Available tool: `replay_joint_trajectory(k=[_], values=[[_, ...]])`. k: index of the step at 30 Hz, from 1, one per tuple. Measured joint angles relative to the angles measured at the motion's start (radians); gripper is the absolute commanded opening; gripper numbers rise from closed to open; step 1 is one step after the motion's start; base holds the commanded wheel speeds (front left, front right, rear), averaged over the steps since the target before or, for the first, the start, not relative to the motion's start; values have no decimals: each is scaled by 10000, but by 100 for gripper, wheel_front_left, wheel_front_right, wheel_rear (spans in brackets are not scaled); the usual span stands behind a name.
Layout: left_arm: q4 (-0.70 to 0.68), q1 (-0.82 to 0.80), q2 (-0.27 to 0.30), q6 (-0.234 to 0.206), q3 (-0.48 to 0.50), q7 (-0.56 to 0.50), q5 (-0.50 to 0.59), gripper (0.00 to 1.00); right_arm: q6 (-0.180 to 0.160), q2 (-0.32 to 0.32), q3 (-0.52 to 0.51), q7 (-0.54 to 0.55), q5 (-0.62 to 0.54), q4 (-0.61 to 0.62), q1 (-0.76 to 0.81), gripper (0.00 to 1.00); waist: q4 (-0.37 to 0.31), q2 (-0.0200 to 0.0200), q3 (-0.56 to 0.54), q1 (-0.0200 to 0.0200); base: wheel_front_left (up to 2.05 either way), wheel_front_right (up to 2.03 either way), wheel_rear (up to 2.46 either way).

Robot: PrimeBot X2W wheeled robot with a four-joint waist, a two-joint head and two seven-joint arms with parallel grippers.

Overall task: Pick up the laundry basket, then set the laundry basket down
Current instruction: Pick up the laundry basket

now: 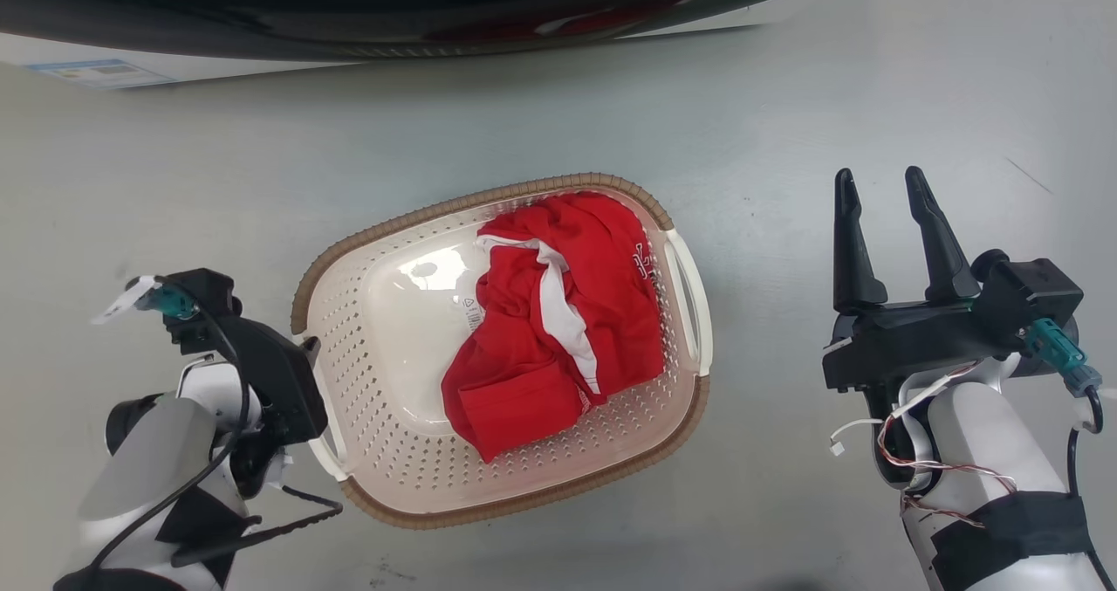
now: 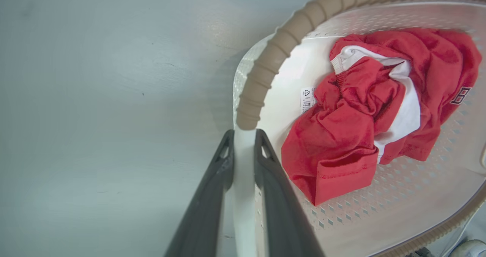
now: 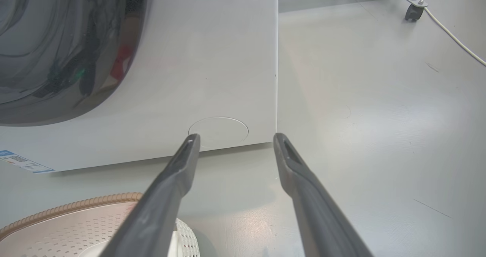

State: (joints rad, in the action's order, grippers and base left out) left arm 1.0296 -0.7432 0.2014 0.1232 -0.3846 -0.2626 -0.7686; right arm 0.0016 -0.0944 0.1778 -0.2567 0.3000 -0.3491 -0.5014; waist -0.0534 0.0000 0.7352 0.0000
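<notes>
While left end effector [image 2: 244, 135] clamps a laundry basket [image 1: 384, 373] handle [image 2: 243, 181] | right end effector [image 1: 879, 175] gaping, well off the opposite handle [image 1: 689, 298]

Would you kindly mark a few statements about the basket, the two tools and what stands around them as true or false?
1. The left tool is shut on a white loop handle of the laundry basket. True.
2. The right tool grips the basket's opposite end. False: it is open and apart from the basket, above the floor.
3. The basket is empty. False: a crumpled red and white garment lies in it.
4. A washing machine with a dark door stands beyond the basket. True.
</notes>
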Motion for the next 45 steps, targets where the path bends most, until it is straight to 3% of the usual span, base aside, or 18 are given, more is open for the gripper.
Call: replay_joint_trajectory(k=[15, 16, 17, 18, 30, 45], values=[[194, -251, 113, 12, -351, 19, 238, 0, 77, 63, -33, 0, -17, -46, 0, 100, -124, 0, 65, 0, 0, 0, 0], [205, -284, 111, 12, -343, 27, 236, 5, 77, 67, -35, 0, -19, -48, 0, 100, -126, 0, 73, 0, 0, 0, 0], [213, -295, 107, 12, -349, 81, 236, 72, 84, 71, -36, 0, -19, -50, 0, 100, -126, 0, 81, 0, 0, 0, 0], [211, -307, 107, 13, -360, 111, 236, 100, 90, 73, -56, 0, -19, -46, 0, 100, -124, 0, 93, 0, 0, 0, 0], [242, -393, -17, 15, -351, 594, 140, 100, 132, 96, -176, 0, -33, -203, -32, 100, -28, 1, 85, 0, 0, 0, 0], [-232, 305, -130, 15, -326, 2359, 56, 100, 272, 96, -299, 0, -123, -767, 57, 100, 233, 0, -862, -1, 0, 0, 0]])
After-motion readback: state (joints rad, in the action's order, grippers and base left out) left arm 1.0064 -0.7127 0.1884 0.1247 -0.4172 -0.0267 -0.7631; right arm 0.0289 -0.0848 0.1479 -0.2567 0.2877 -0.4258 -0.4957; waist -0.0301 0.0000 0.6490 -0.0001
